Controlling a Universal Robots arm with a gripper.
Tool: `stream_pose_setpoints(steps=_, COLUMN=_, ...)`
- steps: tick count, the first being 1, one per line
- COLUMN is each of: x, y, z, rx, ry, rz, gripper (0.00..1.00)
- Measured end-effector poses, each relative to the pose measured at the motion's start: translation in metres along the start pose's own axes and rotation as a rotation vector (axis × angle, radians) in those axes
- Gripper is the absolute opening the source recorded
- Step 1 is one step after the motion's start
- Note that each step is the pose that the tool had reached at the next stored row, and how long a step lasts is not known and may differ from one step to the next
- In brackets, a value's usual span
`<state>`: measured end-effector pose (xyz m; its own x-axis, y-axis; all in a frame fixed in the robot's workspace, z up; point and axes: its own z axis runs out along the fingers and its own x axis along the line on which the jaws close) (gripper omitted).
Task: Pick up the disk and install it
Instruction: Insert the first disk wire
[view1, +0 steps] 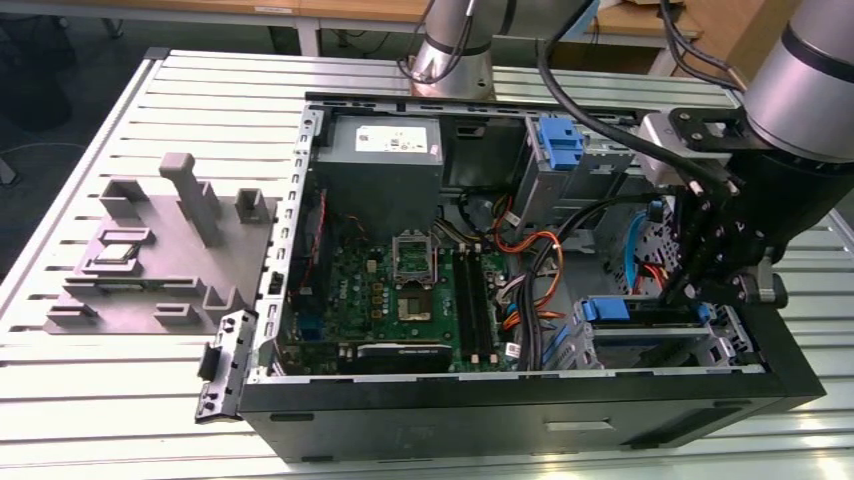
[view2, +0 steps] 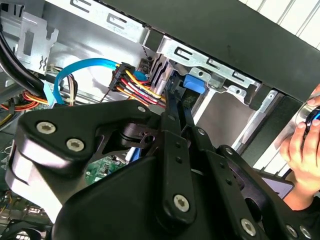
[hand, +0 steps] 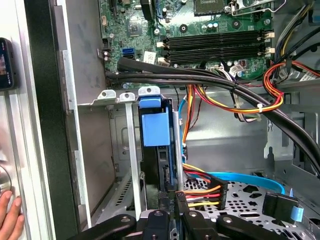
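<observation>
The disk (view1: 617, 309) stands on edge in the metal drive bay at the front corner of the open computer case, on the exterior view's right. Its blue carrier (hand: 154, 127) faces the first wrist view, and the blue end tab (view2: 194, 82) shows in the second wrist view. My gripper (view1: 699, 290) reaches down into the case over that bay. Its two black fingers (view2: 172, 112) lie close together along the disk's thin edge, shut on it. In the first wrist view the gripper (hand: 169, 205) sits at the disk's near end, beside the power plug.
Black and coloured cable bundles (hand: 225, 95) cross just above the bay. A second blue caddy (view1: 561, 140) and a grey power supply (view1: 387, 140) sit at the case's back. A grey fixture (view1: 160, 250) lies at the exterior view's left. A person's hand (view2: 302, 150) rests outside the case wall.
</observation>
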<state>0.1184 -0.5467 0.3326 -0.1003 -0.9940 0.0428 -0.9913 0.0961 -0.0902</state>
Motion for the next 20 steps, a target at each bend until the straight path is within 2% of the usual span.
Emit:
stream_pose_setpoints(steps=10, x=0.0009, y=0.0003, z=0.0049, rx=-0.0009, ry=-0.0093, rz=0.0, gripper=0.17)
stream_pose_setpoints(steps=20, x=0.0008, y=0.0005, z=0.0068, rx=-0.0011, ry=-0.0107, rz=0.0, gripper=0.17)
